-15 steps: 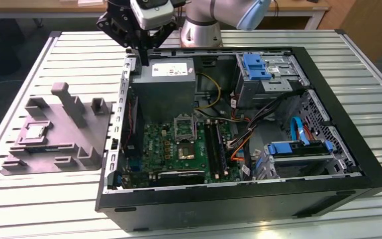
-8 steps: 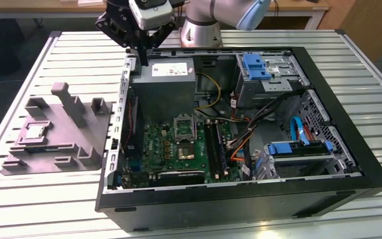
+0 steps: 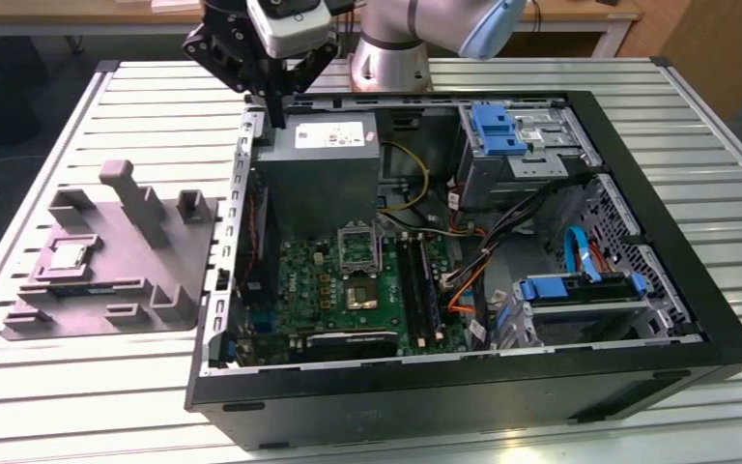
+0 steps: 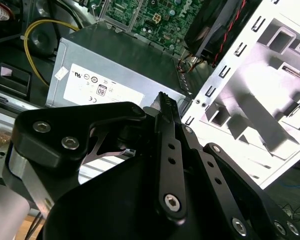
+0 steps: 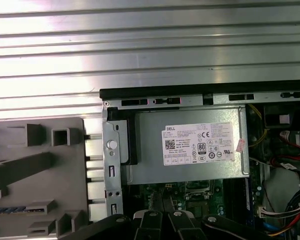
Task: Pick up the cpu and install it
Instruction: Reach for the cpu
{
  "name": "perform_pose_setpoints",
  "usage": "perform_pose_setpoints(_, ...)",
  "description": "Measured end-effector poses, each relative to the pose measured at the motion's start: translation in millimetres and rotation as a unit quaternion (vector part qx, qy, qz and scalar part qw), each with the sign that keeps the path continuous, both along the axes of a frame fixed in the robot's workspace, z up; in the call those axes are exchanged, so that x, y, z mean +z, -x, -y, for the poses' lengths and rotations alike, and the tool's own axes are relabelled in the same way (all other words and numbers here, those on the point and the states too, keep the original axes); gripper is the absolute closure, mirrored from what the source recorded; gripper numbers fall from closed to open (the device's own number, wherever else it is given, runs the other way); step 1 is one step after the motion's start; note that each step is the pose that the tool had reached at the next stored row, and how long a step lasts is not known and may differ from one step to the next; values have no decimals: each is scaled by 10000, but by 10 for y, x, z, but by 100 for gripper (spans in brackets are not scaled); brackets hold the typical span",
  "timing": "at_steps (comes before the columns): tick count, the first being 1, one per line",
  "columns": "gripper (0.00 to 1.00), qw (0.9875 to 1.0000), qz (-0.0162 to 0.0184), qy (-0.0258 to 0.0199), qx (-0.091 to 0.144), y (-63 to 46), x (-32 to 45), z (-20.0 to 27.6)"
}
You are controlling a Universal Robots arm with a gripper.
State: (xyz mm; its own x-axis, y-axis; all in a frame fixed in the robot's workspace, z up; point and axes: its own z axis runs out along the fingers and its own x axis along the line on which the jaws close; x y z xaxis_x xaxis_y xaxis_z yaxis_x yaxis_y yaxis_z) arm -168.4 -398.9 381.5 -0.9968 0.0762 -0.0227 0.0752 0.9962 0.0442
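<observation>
The cpu [image 3: 66, 255], a small pale silver square, lies flat in a recess of the grey plastic fixture [image 3: 152, 290] at the exterior view's left. My gripper [image 3: 271, 112] hangs shut and empty over the far left corner of the open computer case [image 3: 680, 290], above the power supply [image 3: 317, 155] and well away from the cpu. In the second wrist view the gripper [image 4: 165, 102] has its black fingers pressed together, with nothing between them. The dark metal-framed socket [image 3: 356, 247] sits on the green motherboard [image 3: 306, 285] inside the case.
The case lies on a slatted metal table [image 3: 152, 87]. Inside are drive bays with blue latches [image 3: 498, 130], loose cables [image 3: 500, 232] and the grey power supply [image 5: 190, 145]. The fixture's upright pegs [image 3: 120, 179] stand beside the case wall [image 3: 236, 193].
</observation>
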Motion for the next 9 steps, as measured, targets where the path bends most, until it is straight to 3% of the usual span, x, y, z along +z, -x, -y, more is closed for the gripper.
perform_pose_setpoints(9,89,10000,0,0,0,24,-2,0)
